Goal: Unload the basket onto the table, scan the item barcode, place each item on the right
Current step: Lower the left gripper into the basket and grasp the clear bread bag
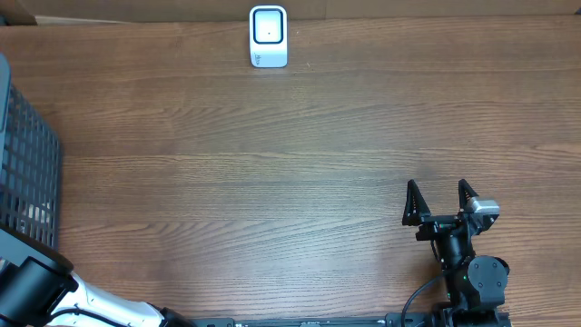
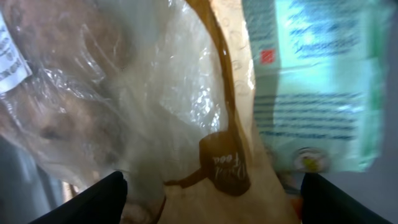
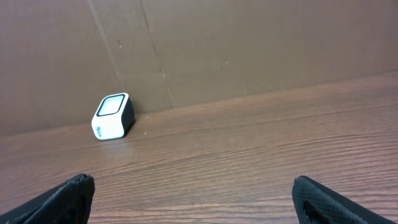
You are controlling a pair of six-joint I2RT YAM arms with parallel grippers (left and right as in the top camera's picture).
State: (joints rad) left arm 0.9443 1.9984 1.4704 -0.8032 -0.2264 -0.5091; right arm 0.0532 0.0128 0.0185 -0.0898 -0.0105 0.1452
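In the left wrist view my left gripper is down among packed goods, jaws apart. Between its fingers lies a tan bag with a brown logo, joined to clear plastic over brownish contents. A white printed label shows at the upper left on that plastic. A pale green packet lies to the right. The white scanner with a dark face stands at the table's far edge, also in the right wrist view. My right gripper hovers open over bare wood at the front right.
A dark mesh basket stands at the left edge of the table, with the left arm reaching in from the front left corner. A brown cardboard wall rises behind the scanner.
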